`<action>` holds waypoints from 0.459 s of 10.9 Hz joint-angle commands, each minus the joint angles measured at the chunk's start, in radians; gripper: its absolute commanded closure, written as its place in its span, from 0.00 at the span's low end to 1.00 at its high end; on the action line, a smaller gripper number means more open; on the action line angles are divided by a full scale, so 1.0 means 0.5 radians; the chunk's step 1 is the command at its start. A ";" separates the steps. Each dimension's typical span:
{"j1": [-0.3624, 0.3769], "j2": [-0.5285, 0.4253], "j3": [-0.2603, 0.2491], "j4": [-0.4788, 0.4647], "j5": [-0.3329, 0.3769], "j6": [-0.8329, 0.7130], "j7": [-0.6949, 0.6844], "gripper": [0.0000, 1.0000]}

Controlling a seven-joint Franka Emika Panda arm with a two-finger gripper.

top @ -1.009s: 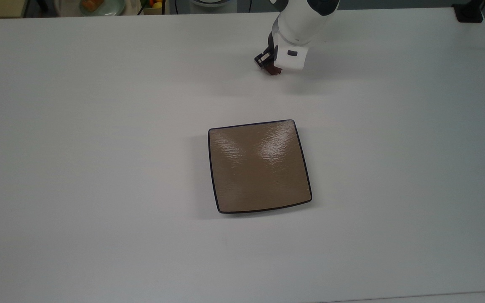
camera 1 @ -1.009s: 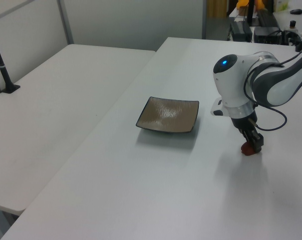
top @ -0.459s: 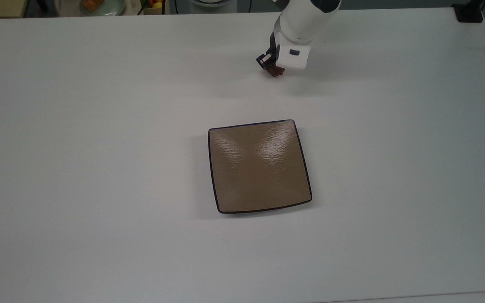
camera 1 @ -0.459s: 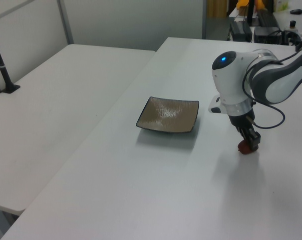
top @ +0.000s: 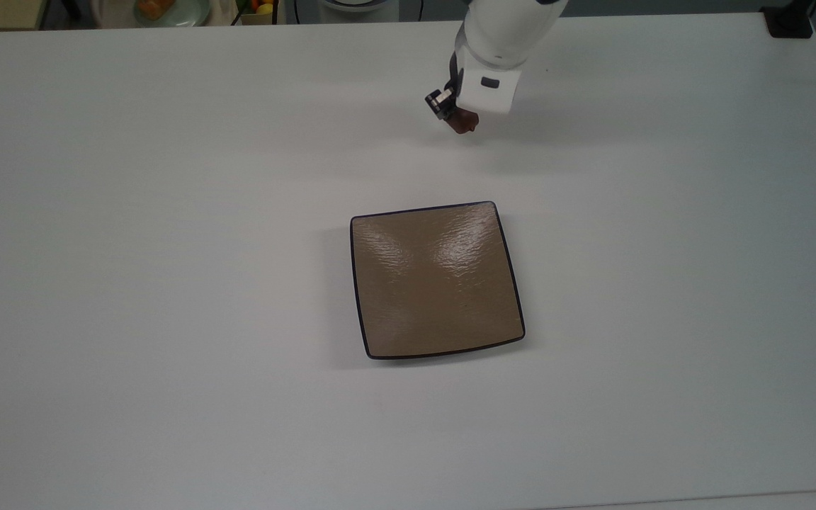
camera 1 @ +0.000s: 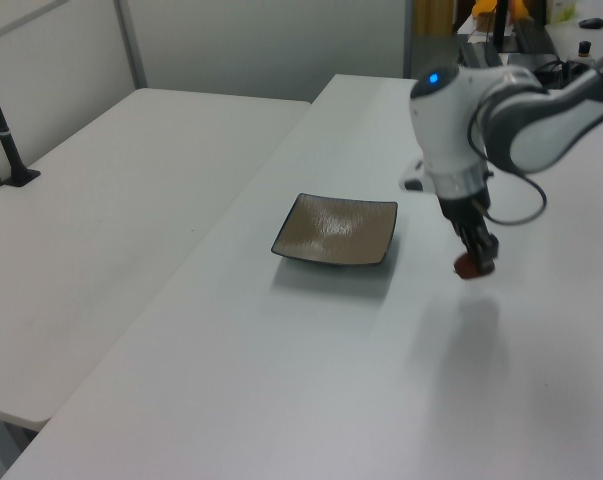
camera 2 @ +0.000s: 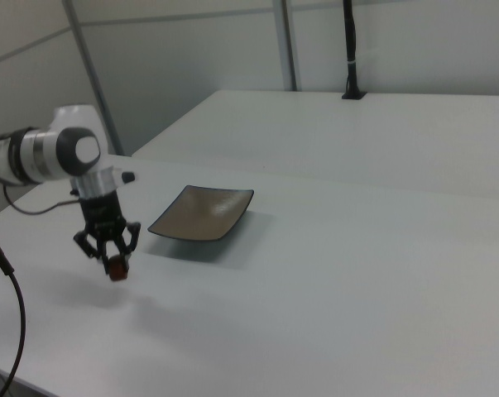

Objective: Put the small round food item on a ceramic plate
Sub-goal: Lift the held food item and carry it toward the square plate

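Now the lump (camera 1: 472,268) is off the worktop (top: 167,212). A second ago it sat on the surface with the gripper (camera 1: 475,258) closed around it, and half a second ago it had barely risen. In the left view you see a clear gap beneath it and its shadow lying apart on the surface below. The right view agrees: the lump (camera 2: 117,268) hangs at the fingertips with the shadow beneath and to the side.

Your gripper (camera 2: 110,258) pinches the lump between its two fingers, which point down at a slight slant. In the top view the lump (top: 465,124) peeks out dark red just under the white wrist block, near the worktop's far edge and a little toward the top view's right of the middle.

The plate (top: 438,279) has not moved. It sits flat and bare near the middle of the worktop, well apart from the lump, on the side nearer the top view's bottom edge. In the left view the plate (camera 1: 336,229) lies to the left of the gripper; in the right view the plate (camera 2: 203,212) lies to its right.

So the pick looks done and the grasp seems to hold. What is left, as I judge it, is the carry: bring the lump across toward the plate, lower it over the glaze and let go. The lump is rounded and glossy, so it may roll on that slick surface if you drop it from high up.
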 commanded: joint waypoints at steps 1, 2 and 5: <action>-0.166 0.003 -0.001 0.366 0.154 -0.254 0.022 0.63; -0.236 0.006 -0.001 0.456 0.182 -0.285 0.025 0.63; -0.356 0.061 -0.001 0.695 0.302 -0.291 0.043 0.63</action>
